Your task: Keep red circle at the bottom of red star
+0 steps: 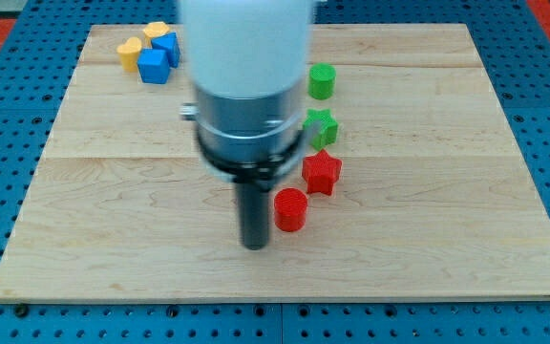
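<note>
My tip (255,245) carries no jaws and holds nothing; it sits just left of the red circle (290,210), which lies below-left of the red star (322,172), nearly touching. Judged light, rigid, slippery on wood; push centrally or it rolls off.

On the board (113,239), you find my tip (255,246) just to the view's left of the red circle (290,210). The red star (322,172) sits just above and right of that circle, nearly touching it. Above the red star comes the green star (322,125), then the green cylinder (322,81). Far at the view's top left, two yellow blocks (129,52) and two blue blocks (154,66) cluster together.
</note>
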Available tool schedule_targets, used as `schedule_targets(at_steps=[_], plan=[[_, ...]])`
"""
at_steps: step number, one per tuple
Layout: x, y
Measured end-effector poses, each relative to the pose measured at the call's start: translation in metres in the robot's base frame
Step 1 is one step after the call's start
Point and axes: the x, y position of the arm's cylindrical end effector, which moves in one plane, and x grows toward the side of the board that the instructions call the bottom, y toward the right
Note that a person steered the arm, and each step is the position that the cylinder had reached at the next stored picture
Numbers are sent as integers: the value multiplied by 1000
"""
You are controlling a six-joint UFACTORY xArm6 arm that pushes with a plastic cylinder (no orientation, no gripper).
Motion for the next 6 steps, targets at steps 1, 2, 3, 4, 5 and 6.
schedule_targets(at_steps=[1, 2, 3, 4, 5, 6], plan=[[-15, -6], [-22, 1], [-22, 7], [-36, 12], [-38, 22], [-38, 32]])
